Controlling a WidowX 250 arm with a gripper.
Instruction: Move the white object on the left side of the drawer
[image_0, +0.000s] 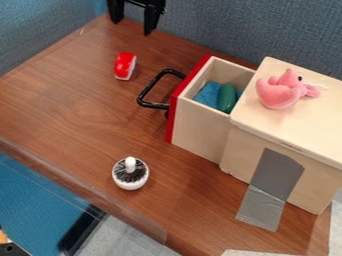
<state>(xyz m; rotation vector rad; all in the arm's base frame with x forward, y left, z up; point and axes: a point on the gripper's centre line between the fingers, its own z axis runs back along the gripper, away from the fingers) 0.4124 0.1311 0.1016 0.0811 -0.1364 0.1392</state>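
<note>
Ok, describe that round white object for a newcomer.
On the brown wooden tabletop stands a red-fronted wooden drawer. Nearer the camera sits a round white object with a white knob; dark bristles distinguish it from the red and white object.

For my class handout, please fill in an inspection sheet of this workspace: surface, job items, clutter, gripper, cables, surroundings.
Surface: brown wood-grain table; grey tape runs from the cabinet side onto it.
Job's things: white round object with dark bristles and a white knob, standing on the table; drawer pulled open, red front, black handle.
Clutter: red-and-white object on the table; pink plush toy on the cabinet; green object and blue item inside the drawer.
Gripper: open, at the top edge, holding nothing.
Cables: nothing seen.
Surroundings: blue-grey fabric-like panels behind the table.
</note>
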